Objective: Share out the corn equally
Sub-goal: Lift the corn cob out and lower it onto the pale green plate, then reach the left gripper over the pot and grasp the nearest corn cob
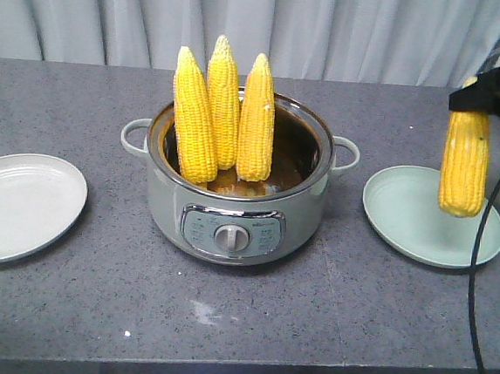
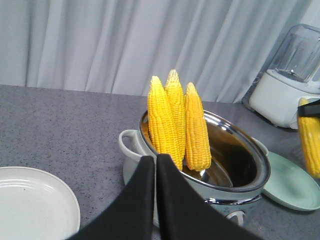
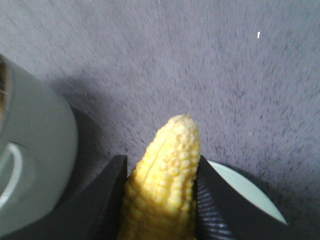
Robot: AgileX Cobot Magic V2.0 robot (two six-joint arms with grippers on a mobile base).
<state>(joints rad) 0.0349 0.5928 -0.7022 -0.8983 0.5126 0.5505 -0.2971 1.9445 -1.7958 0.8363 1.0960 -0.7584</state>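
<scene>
Now my right gripper [image 3: 161, 170] clamps a cob [image 1: 464, 166] above the green plate [image 1: 405, 220], left gripper [image 2: 156, 167] pinched empty (three cobs [image 1: 224, 106] in pot [image 1: 235, 208]).

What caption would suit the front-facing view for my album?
Right gripper holds one corn cob over the green plate while three cobs stand in the pot.

Grey countertop [image 1: 308, 323] bears white plate [image 1: 16, 206], cooker [image 1: 165, 204], green plate [image 1: 405, 216].

grey counter [image 1: 325, 334], sage-green cooker pot [image 1: 165, 201], blender [image 2: 289, 92], pale curtain [image 1: 99, 8]
</scene>
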